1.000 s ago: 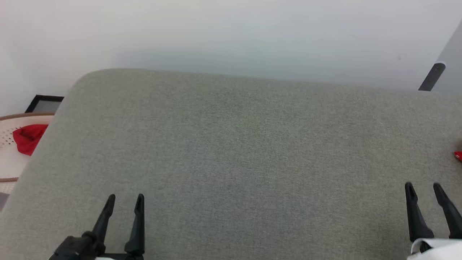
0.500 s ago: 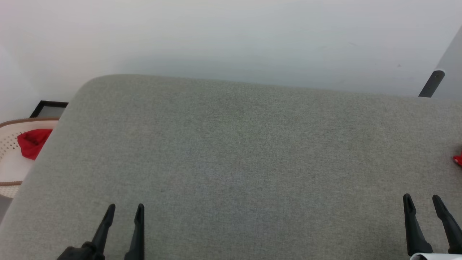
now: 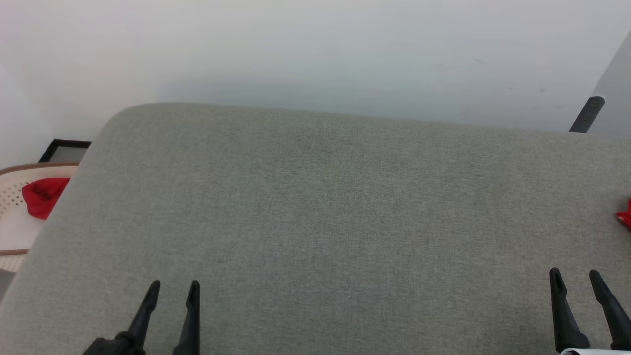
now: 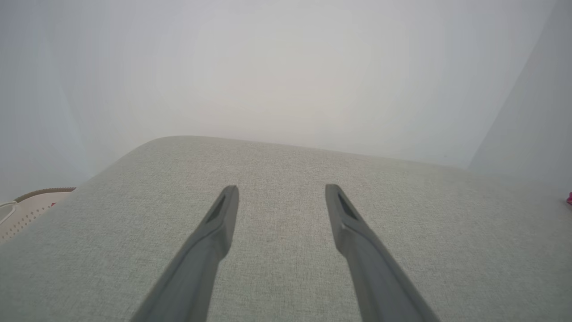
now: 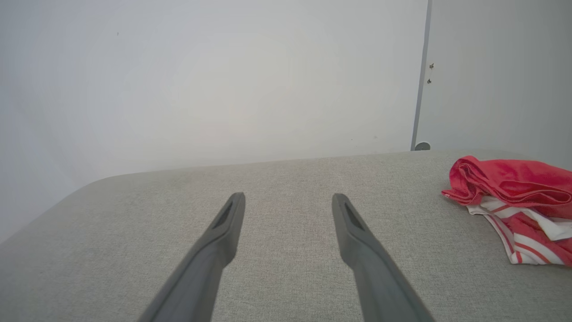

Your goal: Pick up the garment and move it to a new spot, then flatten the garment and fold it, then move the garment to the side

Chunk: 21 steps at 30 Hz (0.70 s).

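The garment [image 5: 518,197] lies crumpled on the grey cushion at the far right of the right wrist view, red with white and red-striped trim. A red scrap of it [image 3: 626,216] peeks in at the head view's right edge. My right gripper [image 3: 576,277] hovers open over the cushion, to the left of the garment and apart from it, nothing between its fingers [image 5: 232,214]. My left gripper [image 3: 174,288] is open too, low at the left, holding nothing; its fingers [image 4: 225,210] point across bare cushion.
The grey cushioned surface [image 3: 320,207] spans the scene, with a pale wall behind. A cream perforated basket [image 3: 12,217] beside the left edge holds a plain red cloth [image 3: 42,196]. A dark frame [image 3: 64,150] sits behind it. A grey post [image 3: 584,114] stands at the back right.
The whole head picture has shifted slightly downward, so the camera has moved. Both grippers sit lower in the picture and stay open. The garment has not moved.
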{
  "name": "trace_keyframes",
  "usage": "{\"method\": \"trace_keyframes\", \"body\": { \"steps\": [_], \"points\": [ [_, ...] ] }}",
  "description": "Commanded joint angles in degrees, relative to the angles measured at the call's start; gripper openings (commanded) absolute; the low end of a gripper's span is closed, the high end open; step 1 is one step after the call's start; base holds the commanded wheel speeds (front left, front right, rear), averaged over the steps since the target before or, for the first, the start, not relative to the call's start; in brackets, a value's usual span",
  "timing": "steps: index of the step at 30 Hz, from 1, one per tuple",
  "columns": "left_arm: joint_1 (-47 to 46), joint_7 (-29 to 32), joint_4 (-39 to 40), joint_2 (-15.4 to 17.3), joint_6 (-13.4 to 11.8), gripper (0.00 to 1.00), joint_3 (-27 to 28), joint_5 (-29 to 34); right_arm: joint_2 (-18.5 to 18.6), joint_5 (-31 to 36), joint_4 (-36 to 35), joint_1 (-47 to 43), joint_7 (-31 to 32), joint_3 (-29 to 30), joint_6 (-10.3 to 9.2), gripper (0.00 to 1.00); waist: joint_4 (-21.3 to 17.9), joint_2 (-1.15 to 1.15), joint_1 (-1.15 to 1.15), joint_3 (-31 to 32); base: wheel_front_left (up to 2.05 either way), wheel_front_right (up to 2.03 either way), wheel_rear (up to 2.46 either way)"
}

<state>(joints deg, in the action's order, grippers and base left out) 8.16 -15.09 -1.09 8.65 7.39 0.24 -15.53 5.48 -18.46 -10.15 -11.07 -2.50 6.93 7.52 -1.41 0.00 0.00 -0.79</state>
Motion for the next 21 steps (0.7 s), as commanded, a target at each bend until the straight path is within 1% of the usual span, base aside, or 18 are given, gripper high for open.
{"method": "trace_keyframes", "body": {
  "steps": [1,19,20,21],
  "points": [
    [0.1,0.0,-0.1,0.0,0.1,1.00,0.1,0.5,-0.1,0.4,-0.3,-0.3,-0.1,0.0,-0.07,1.00,0.0,0.00,0.00,-0.1,0.00,0.00,0.00],
    [-0.2,0.0,0.5,-0.9,0.0,1.00,1.2,0.3,0.0,-0.5,0.5,0.7,-0.6,-0.6,-0.07,1.00,-0.2,0.00,0.00,-0.4,0.00,0.00,0.00],
    [-0.1,0.0,0.2,-0.9,0.0,0.00,1.0,0.0,-0.1,-0.4,0.6,0.1,-0.5,-0.4,0.00,0.00,-0.2,0.00,0.00,-0.4,0.00,0.00,0.00],
    [0.0,0.0,-0.3,-1.1,0.0,0.00,1.0,-0.1,-0.3,-0.5,1.1,0.0,-0.4,-0.5,0.00,0.00,-0.2,0.00,0.00,-0.4,0.00,0.00,0.00]
  ]
}}
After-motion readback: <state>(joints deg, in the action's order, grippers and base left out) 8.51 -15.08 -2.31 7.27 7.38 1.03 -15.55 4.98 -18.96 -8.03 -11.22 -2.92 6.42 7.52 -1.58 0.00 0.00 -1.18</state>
